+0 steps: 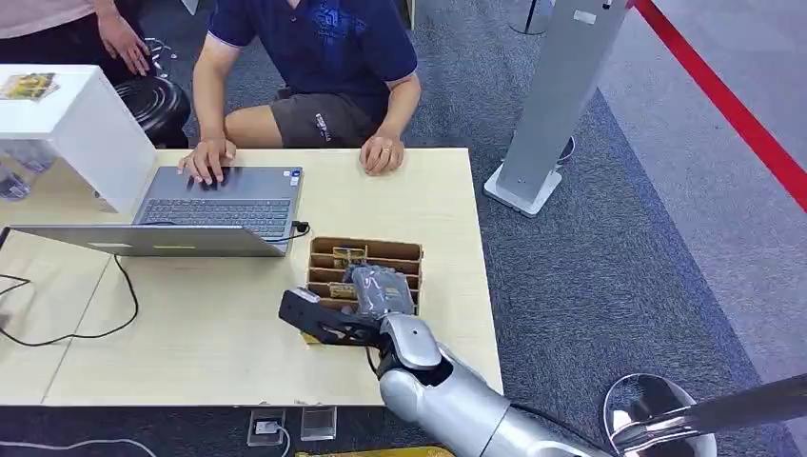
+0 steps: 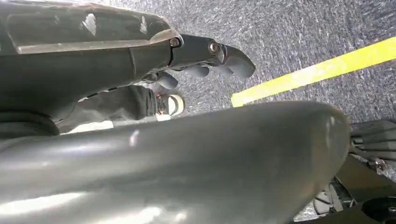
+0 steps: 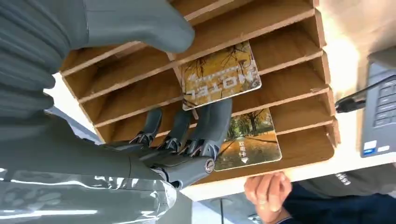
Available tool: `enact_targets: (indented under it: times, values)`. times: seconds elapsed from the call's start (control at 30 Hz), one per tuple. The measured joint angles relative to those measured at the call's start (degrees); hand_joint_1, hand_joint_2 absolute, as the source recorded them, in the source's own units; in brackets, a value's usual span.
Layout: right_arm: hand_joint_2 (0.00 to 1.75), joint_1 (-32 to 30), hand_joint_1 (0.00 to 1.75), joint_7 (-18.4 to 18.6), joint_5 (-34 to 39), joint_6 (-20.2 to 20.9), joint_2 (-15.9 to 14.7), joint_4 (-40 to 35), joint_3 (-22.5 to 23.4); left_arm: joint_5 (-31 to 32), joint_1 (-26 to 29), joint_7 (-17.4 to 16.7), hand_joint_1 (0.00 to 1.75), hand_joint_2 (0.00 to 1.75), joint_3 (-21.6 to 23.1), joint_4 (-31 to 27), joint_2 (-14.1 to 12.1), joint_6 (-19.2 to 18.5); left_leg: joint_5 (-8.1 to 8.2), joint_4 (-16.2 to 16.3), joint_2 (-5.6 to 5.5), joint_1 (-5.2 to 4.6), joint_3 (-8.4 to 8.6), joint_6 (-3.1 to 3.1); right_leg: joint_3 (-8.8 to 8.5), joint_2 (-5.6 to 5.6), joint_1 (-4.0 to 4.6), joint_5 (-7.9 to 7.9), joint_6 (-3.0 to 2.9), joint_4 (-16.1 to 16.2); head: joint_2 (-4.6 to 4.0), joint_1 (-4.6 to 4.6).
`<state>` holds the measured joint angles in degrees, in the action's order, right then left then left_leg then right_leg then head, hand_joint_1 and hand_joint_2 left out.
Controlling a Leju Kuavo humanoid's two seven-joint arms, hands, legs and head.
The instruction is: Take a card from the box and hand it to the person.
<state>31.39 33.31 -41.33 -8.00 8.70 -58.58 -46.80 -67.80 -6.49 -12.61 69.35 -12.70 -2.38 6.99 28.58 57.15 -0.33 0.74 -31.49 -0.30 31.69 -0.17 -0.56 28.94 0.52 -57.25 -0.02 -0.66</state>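
The right hand (image 3: 154,93) reaches into the slotted box (image 1: 365,271), thumb and fingers (image 3: 212,121) wide apart, not yet pinching a card (image 3: 219,74). The left hand (image 2: 205,60) hangs with fingers extended, only slightly bent. The person (image 1: 314,67) sits at twelve o'clock.

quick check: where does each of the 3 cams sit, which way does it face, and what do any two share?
Head view: high on the body, looking forward and down at the table, laptop, slotted box and seated person; right hand over the box.
Left wrist view: behind the left hand, facing carpet and a yellow line.
Right wrist view: behind the right hand, looking into the box at two cards.
Shared: head and right wrist views both show box and right hand.
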Motion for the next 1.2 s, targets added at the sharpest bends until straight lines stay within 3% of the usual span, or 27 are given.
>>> enact_targets:
  times: [0.6, 0.67, 0.73, 0.97, 1.03, 1.2]
  values:
    - [1.75, 0.8, 0.86, 0.5, 0.5, -0.4, 0.7, 1.5, -0.6, -0.1, 0.0, -0.3, 0.00, 0.00, 0.0, 0.0, 0.0, 0.5, 0.00, 0.0, 0.00, 0.00, 0.01, 0.00, -0.01, 0.00, 0.00, 0.00, 0.00, 0.0, 0.02, 0.00]
    - [1.75, 0.8, 0.94, 0.4, 0.5, -0.3, 0.7, 1.5, -0.6, -0.2, 0.0, -0.4, 0.00, 0.00, 0.0, 0.0, 0.0, 0.9, 0.00, 0.0, 0.00, 0.00, 0.00, 0.00, -0.01, 0.00, 0.00, 0.00, 0.00, 0.0, 0.00, -0.04]
    - [1.75, 0.9, 1.13, 0.2, 0.7, -0.3, 0.7, 1.5, -0.7, -0.5, 0.0, -0.5, 0.00, 0.00, 0.0, 0.0, 0.0, 1.3, 0.00, 0.0, 0.00, 0.00, 0.00, 0.00, -0.01, 0.00, 0.00, 0.00, 0.00, 0.0, 0.00, -0.04]
    - [1.75, 1.2, 1.38, -0.7, 0.9, 0.2, 1.0, 1.7, -1.0, -1.1, 0.0, -0.5, 0.00, 0.00, 0.0, 0.0, 0.0, 2.1, 0.00, 0.0, 0.00, 0.00, 0.00, 0.00, 0.00, 0.00, 0.00, 0.00, 0.00, 0.0, 0.00, -0.02]
    - [1.75, 1.3, 1.52, -0.9, 0.9, 0.2, 1.1, 1.8, -1.2, -1.2, 0.0, -0.5, 0.00, 0.00, 0.0, 0.0, 0.1, 2.1, 0.00, 0.0, 0.00, 0.00, 0.00, 0.00, -0.01, 0.00, 0.00, 0.00, 0.00, 0.0, 0.02, 0.00]
    - [1.75, 1.5, 1.54, -1.2, 1.4, 0.3, 1.3, 2.2, -1.6, -1.5, 0.0, -0.5, 0.00, 0.00, 0.0, 0.0, 0.1, 2.4, 0.00, 0.0, 0.00, 0.00, -0.01, 0.00, -0.01, 0.00, 0.00, 0.00, 0.00, 0.0, 0.00, -0.02]
